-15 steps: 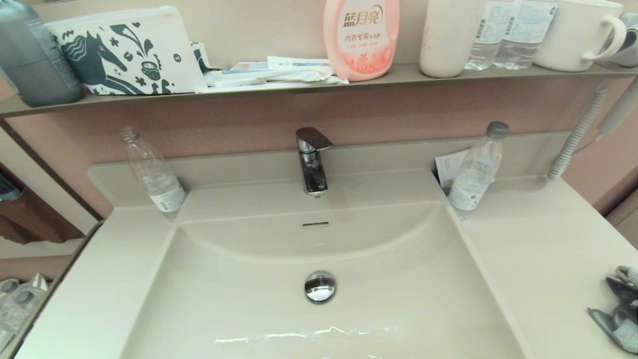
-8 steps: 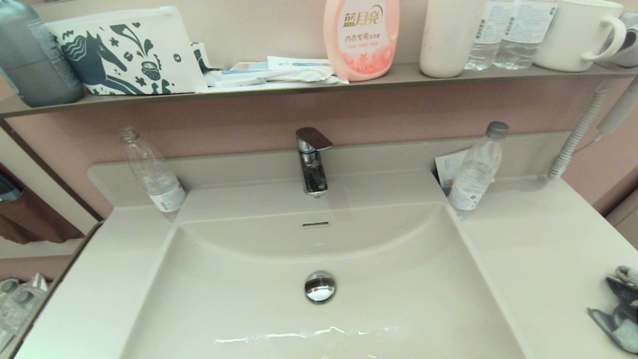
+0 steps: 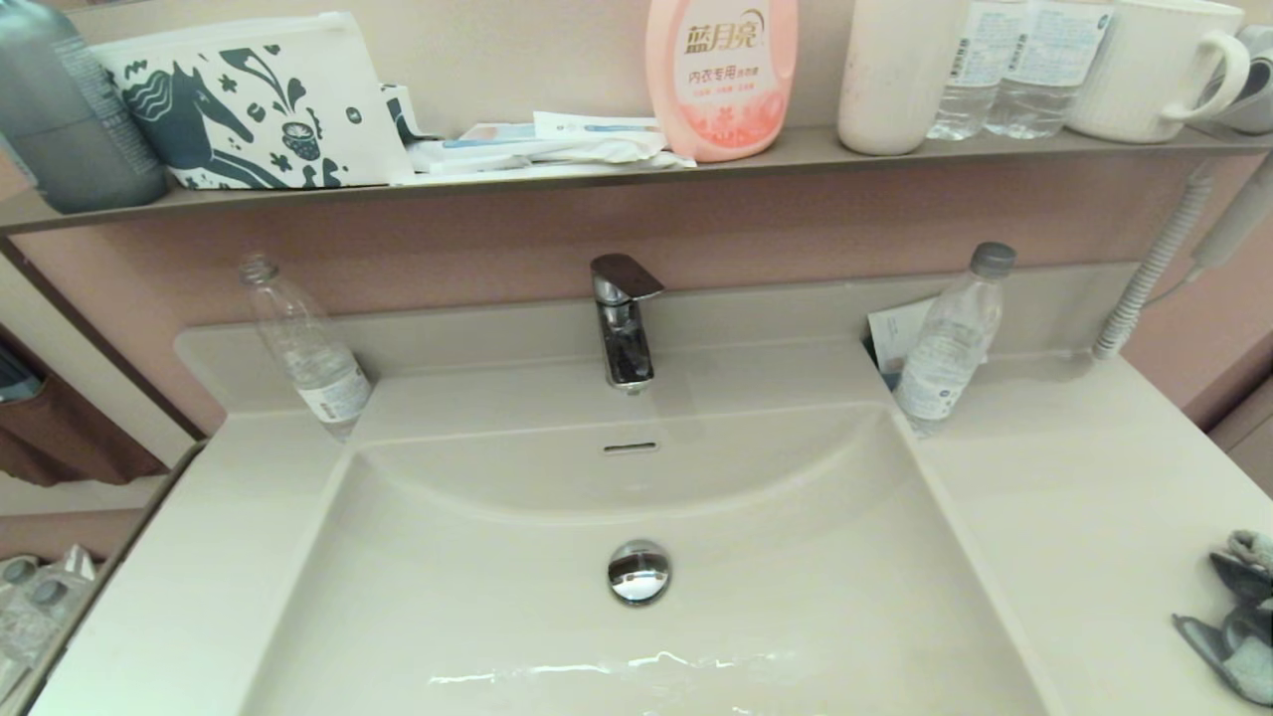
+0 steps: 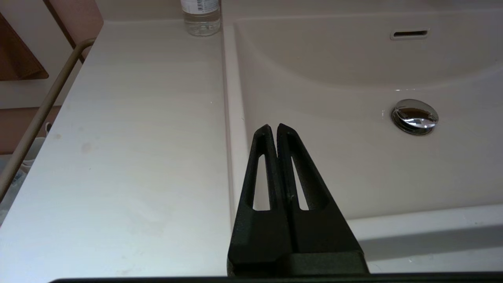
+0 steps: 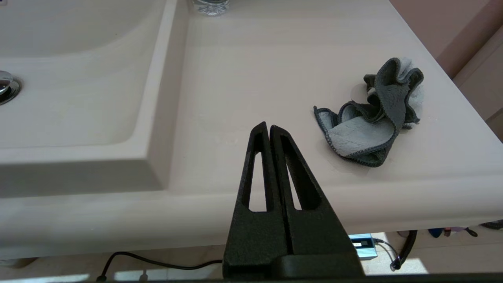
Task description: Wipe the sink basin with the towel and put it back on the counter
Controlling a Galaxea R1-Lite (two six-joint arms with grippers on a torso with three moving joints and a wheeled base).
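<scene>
towel (image 5: 373, 118): crumpled on table (image 5: 255, 78), right of sink basin (image 3: 636, 636)
right tool (image 5: 269, 129): clenched, empty, nearer; towel just beyond
left tool (image 4: 274, 129): clenched, empty, far side

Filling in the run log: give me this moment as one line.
towel: crumpled on counter, right of sink basin, untouched | right gripper: shut, empty, near counter's front edge | left gripper: shut, at basin's left rim

Soft, even indoor light; a white glare streak lies on the sink basin (image 3: 617, 664) floor at six o'clock; drain plug (image 3: 638, 572) mirror-bright; shadows faint.
</scene>
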